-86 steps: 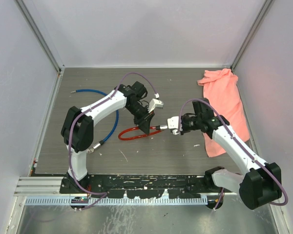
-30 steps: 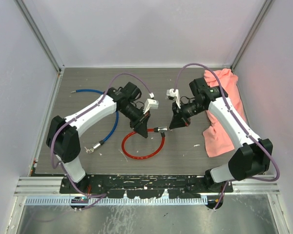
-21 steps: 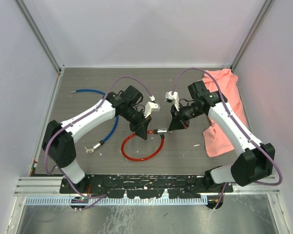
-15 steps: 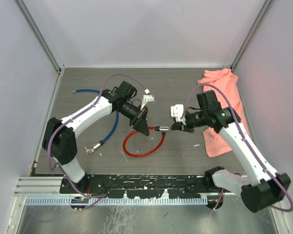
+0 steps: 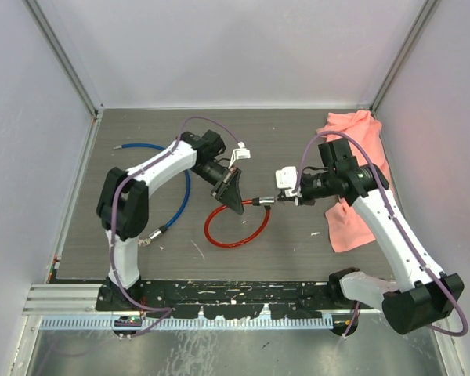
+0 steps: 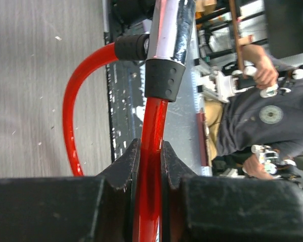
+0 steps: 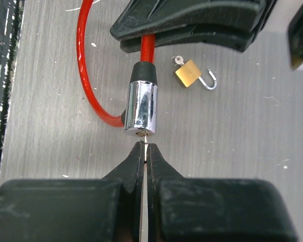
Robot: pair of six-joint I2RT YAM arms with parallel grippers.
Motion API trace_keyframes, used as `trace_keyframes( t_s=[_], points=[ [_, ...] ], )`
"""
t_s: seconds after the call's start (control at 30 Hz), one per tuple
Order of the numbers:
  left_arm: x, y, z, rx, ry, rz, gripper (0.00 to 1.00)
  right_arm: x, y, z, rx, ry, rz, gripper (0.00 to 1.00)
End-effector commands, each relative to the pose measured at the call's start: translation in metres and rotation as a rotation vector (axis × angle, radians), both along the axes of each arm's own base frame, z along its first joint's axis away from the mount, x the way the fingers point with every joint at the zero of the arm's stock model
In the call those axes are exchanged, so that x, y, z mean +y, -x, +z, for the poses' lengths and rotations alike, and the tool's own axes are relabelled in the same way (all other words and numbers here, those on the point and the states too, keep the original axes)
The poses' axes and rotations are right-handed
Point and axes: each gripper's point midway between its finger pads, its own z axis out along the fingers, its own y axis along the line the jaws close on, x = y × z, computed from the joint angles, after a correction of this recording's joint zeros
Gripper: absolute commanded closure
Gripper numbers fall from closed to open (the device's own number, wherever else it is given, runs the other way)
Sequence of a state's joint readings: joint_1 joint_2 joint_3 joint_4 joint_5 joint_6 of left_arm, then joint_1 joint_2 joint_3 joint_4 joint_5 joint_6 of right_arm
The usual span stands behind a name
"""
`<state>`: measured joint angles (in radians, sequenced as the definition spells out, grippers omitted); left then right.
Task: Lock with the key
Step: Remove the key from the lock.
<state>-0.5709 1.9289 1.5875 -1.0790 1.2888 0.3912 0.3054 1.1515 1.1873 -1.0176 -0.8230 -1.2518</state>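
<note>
- Top external view: the left gripper (image 5: 236, 202) and the right gripper (image 5: 282, 199) meet nose to nose over the middle of the table (image 5: 298, 133), with the chrome lock cylinder (image 5: 260, 201) between them.
- The red cable lock (image 5: 207, 229) hangs in a loop below the cylinder, toward the near edge of the table.
- Left wrist view: the left claw is clamped on the red cable just behind its black collar (image 6: 164, 78). The cable runs straight through the two fingers (image 6: 122, 166).
- Right wrist view: the right claw is pressed together on the key (image 7: 145, 137), a thin sliver of metal. It pokes from the fingertips (image 7: 137, 156) into the end of the cylinder, and little of it shows.
- A small brass padlock (image 7: 188, 72) with its shackle swung open lies on the table just beside the cylinder, apart from it.
- A blue cable (image 5: 153, 146) curves along the left side of the table, behind the left arm.
- A pink cloth (image 5: 360, 153) lies crumpled at the far right corner and trails along the right edge.
</note>
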Motion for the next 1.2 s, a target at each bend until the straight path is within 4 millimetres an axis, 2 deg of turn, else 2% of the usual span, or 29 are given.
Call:
trace_keyframes(
  t_s=[0.0, 0.07, 0.13, 0.23, 0.27, 0.37, 0.57, 0.6, 0.67, 0.7, 0.73, 0.8, 0.87, 1.03, 1.1, 1.17],
  points=[
    [0.018, 0.023, 0.014, 0.23, 0.024, -0.056, 1.0, -0.012, 0.0, 0.023, -0.18, 0.023, 0.015, 0.99],
    [0.015, 0.021, 0.015, 0.224, 0.061, -0.06, 1.0, -0.005, 0.002, 0.031, -0.12, -0.027, 0.001, 0.99],
    [0.015, 0.022, 0.021, 0.169, 0.106, -0.069, 1.0, 0.005, 0.007, 0.037, 0.034, -0.08, -0.012, 0.99],
    [0.015, 0.025, 0.038, 0.076, 0.179, -0.077, 1.0, 0.013, 0.016, 0.034, 0.27, -0.105, -0.031, 0.99],
    [0.016, 0.027, 0.044, 0.046, 0.2, -0.08, 1.0, 0.013, 0.014, 0.033, 0.291, -0.106, -0.05, 0.99],
    [0.019, 0.031, 0.053, -0.023, 0.248, -0.089, 1.0, 0.009, 0.003, 0.027, 0.236, -0.1, -0.111, 0.99],
    [0.009, 0.026, 0.062, -0.182, 0.317, -0.138, 1.0, 0.009, 0.004, 0.033, 0.189, -0.103, -0.118, 0.99],
    [0.003, 0.024, 0.062, -0.22, 0.313, -0.16, 1.0, 0.009, 0.002, 0.034, 0.181, -0.101, -0.117, 0.99],
    [-0.013, 0.016, 0.05, -0.276, 0.161, -0.166, 1.0, 0.008, -0.001, 0.041, 0.151, -0.1, -0.118, 0.99],
    [-0.027, 0.006, 0.033, -0.384, 0.054, -0.132, 1.0, 0.008, -0.003, 0.046, 0.135, -0.096, -0.117, 0.99],
    [-0.039, -0.002, 0.027, -0.519, 0.009, -0.106, 1.0, 0.007, -0.005, 0.052, 0.103, -0.088, -0.113, 0.99],
    [-0.05, -0.006, 0.046, -0.585, 0.073, -0.087, 1.0, -0.002, -0.011, 0.057, 0.038, -0.042, -0.138, 0.99],
    [-0.048, -0.014, 0.053, -0.61, 0.065, -0.047, 1.0, -0.011, -0.014, 0.059, -0.038, -0.005, -0.158, 0.99],
    [-0.029, -0.055, 0.038, -0.865, -0.054, 0.26, 1.0, -0.028, -0.027, 0.059, -0.237, 0.045, -0.227, 0.99],
    [-0.018, -0.06, 0.045, -0.935, -0.035, 0.38, 1.0, -0.026, -0.025, 0.055, -0.227, 0.051, -0.203, 0.99],
    [-0.015, -0.056, 0.042, -0.946, -0.003, 0.396, 1.0, -0.017, -0.015, 0.051, -0.216, 0.027, -0.134, 0.99]
  ],
)
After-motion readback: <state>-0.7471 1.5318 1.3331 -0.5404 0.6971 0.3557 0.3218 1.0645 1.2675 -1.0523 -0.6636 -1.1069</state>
